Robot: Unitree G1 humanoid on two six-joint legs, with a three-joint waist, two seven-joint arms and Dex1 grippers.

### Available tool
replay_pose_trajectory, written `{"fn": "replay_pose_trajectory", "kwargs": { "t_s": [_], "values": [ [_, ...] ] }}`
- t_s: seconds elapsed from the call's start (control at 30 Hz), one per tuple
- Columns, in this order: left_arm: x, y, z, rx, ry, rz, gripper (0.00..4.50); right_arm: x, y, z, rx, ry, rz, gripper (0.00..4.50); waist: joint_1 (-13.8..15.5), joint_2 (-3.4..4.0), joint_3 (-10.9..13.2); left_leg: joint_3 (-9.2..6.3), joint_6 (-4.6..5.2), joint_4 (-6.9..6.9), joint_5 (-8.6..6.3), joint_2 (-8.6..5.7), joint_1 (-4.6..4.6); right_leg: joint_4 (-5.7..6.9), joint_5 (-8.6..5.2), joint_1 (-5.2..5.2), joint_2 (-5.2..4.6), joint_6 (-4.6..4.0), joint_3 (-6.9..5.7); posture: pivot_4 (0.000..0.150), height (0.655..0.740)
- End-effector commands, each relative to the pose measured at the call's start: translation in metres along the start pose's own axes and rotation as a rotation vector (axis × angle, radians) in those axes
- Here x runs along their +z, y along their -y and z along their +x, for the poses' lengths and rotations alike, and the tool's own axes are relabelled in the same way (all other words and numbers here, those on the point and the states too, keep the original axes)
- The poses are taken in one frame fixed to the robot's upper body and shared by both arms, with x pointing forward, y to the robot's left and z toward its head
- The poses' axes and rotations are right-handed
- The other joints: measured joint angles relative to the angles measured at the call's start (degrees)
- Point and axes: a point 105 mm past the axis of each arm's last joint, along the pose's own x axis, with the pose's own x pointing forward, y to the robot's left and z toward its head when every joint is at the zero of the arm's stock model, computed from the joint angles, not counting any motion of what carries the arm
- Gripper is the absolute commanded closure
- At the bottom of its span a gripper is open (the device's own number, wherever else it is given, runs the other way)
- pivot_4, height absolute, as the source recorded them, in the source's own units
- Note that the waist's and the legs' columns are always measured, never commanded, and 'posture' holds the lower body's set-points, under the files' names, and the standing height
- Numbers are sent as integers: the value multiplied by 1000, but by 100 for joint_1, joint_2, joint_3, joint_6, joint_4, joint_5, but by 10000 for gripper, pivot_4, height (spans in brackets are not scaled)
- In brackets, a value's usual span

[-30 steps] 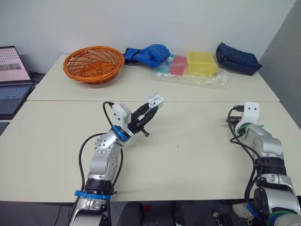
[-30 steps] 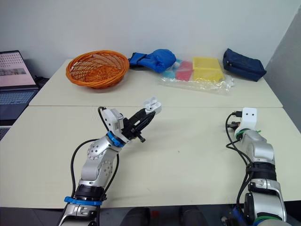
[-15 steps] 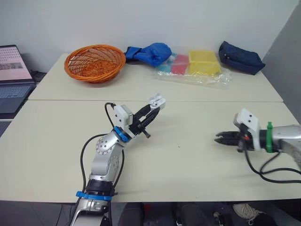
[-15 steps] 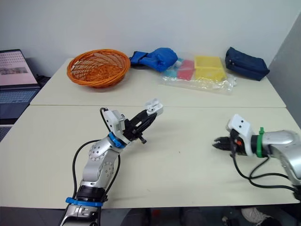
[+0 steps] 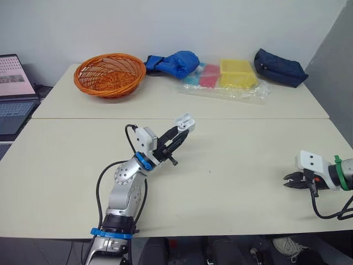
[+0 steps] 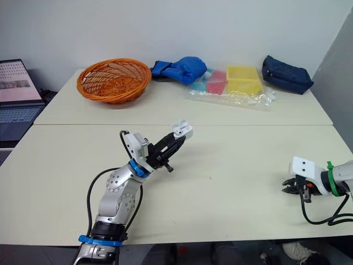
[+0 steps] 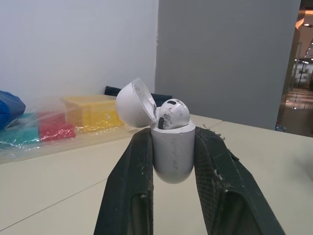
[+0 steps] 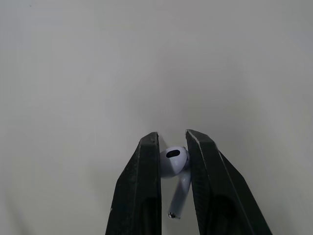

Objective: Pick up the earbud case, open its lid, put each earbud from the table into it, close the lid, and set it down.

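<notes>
Small white glossy earbud case (image 7: 170, 152) clamped upright between the left gripper's (image 5: 181, 129) black fingers (image 7: 126, 188), raised above the pale tabletop (image 5: 237, 160) near its middle, rounded lid (image 7: 134, 102) hinged back (one white earbud (image 7: 172, 113) seated inside), likely to keep the empty socket exposed. Second white stemmed earbud (image 8: 174, 161) pinched by its head in the right gripper (image 5: 287, 184), far right, stem free for insertion.

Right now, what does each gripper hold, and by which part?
The left gripper holds the open earbud case by the sides of its lower half. The right gripper holds an earbud by its round head, the stem free.
</notes>
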Motion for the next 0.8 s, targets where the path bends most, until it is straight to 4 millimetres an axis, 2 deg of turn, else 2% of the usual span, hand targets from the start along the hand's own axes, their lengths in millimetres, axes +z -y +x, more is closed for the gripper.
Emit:
{"fn": "replay_pose_trajectory", "kwargs": {
  "t_s": [0.03,0.13,0.23,0.4,0.63,0.8],
  "values": [
    [15,2,3,-12,46,43,37344,-9,10,-5,-50,-58,6,40766,2,1,0,-1,0,0,0,0,0,0,0,0,1,0,-1,1500,7400],
    [16,2,3,-13,44,45,37344,-23,2,-11,-18,-114,31,40766,8,1,-1,-1,0,6,0,-2,4,-1,0,9,-2,1,0,1500,7400],
    [16,1,2,-14,42,47,37344,-28,-5,-15,15,-144,44,40766,46,0,-1,-2,0,10,0,-6,11,-5,1,21,-7,2,-3,1500,7400],
    [16,2,2,-23,38,44,37344,-49,-20,-29,87,-281,61,40766,90,2,-2,-4,0,12,0,-11,10,-10,0,25,-15,2,-7,1500,7400],
    [16,4,4,-26,38,39,37344,-46,-11,-20,16,-252,73,40766,79,-3,-4,-4,0,19,0,-10,15,-7,1,29,-14,1,-7,1500,7400],
    [17,4,4,-30,34,37,37344,-48,-10,-23,2,-250,97,23358,44,-16,-11,0,0,25,0,-10,21,-8,-6,38,-16,-14,-1,1500,7400]
  ]
}}
